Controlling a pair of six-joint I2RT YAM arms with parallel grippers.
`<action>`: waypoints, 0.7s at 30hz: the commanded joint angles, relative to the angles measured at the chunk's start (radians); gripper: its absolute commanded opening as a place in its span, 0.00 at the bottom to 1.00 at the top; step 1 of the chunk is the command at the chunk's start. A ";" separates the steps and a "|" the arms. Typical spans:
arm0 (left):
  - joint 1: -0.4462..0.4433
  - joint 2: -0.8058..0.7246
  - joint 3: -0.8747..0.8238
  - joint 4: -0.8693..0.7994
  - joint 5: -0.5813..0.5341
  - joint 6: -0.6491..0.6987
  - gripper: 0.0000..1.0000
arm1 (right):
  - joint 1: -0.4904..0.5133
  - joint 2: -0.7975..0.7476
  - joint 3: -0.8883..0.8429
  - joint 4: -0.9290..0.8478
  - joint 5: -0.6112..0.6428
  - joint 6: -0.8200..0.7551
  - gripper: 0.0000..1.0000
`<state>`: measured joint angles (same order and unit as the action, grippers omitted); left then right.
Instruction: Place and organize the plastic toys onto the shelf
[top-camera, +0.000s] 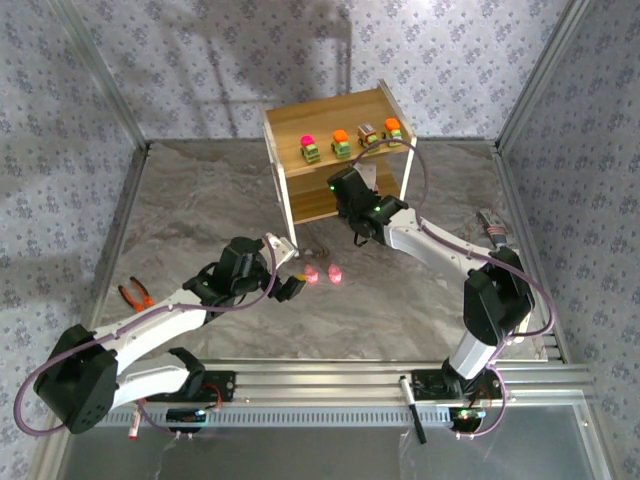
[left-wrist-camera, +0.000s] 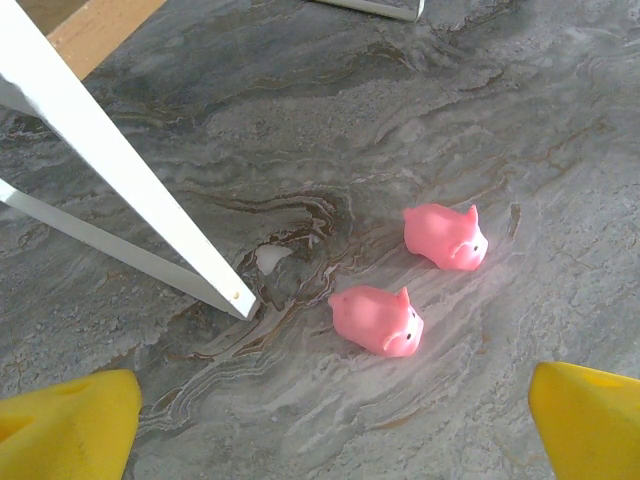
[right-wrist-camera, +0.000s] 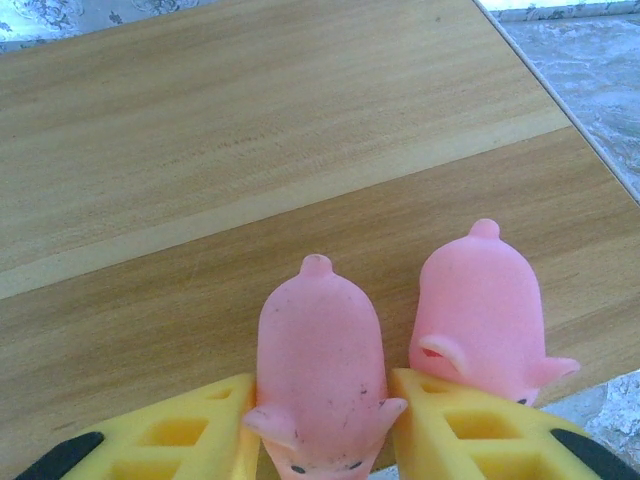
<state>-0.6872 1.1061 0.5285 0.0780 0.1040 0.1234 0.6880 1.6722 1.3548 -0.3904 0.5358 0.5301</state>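
The shelf (top-camera: 330, 112) stands at the back of the table, with several small cars (top-camera: 341, 143) in a row on its top board. My right gripper (top-camera: 350, 208) reaches into the lower tier. In the right wrist view its yellow fingers (right-wrist-camera: 200, 430) press both sides of a pink pig (right-wrist-camera: 318, 350) that lies on the wooden board (right-wrist-camera: 250, 150). A second pink pig (right-wrist-camera: 480, 305) lies right beside it. Two more pink pigs (left-wrist-camera: 378, 320) (left-wrist-camera: 445, 237) lie on the table in front of the shelf. My left gripper (left-wrist-camera: 335, 430) hovers open just short of them, holding nothing.
The shelf's white leg (left-wrist-camera: 120, 170) stands close to the left of the nearer pig. Orange-handled pliers (top-camera: 136, 294) lie at the left of the table. Patterned walls enclose the table on three sides, and a metal rail (top-camera: 330, 375) runs along the near edge.
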 joint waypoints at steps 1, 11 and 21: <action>0.004 -0.020 0.009 0.003 -0.007 0.019 1.00 | 0.003 0.020 0.030 -0.015 0.004 -0.031 0.40; 0.003 -0.022 0.008 0.002 -0.007 0.018 1.00 | 0.008 0.012 0.021 -0.003 0.002 -0.034 0.43; 0.003 -0.022 0.008 0.002 -0.008 0.019 1.00 | 0.014 -0.002 0.006 0.012 0.004 -0.036 0.46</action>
<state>-0.6872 1.1057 0.5285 0.0780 0.1040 0.1307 0.6937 1.6722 1.3548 -0.3893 0.5358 0.5293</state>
